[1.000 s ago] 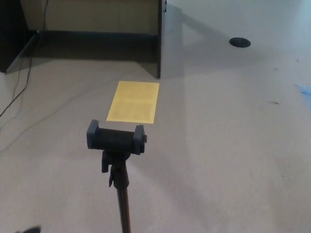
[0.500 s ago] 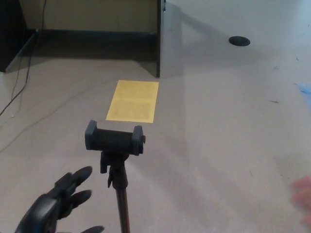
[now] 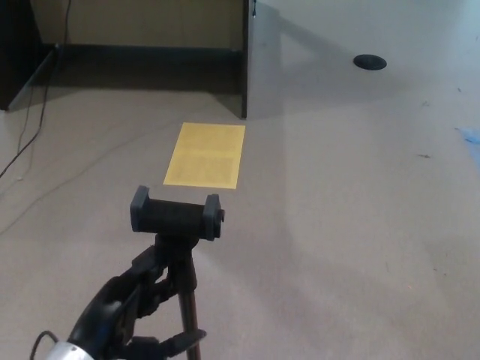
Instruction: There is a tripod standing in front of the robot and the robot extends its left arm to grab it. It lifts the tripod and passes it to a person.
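A black tripod stands on the floor just before me, with its clamp head (image 3: 176, 214) uppermost and its thin pole (image 3: 192, 319) running down out of the picture. My left hand (image 3: 131, 307) has come in from the lower left and sits against the pole just under the head. Its fingers (image 3: 150, 271) reach up beside the neck while the thumb (image 3: 178, 343) lies lower, touching the pole. The fingers are still spread, with the pole between them and the thumb. My right hand does not show.
A yellow rectangle (image 3: 204, 155) lies on the beige floor beyond the tripod. A dark partition edge (image 3: 245, 67) and cabinet stand at the back, a cable (image 3: 31, 127) trails on the left, a round black floor outlet (image 3: 370, 63) sits far right.
My left hand has risen from the lower left corner and moved right to the tripod pole. A blurred pinkish shape at the right edge half a second ago is gone.
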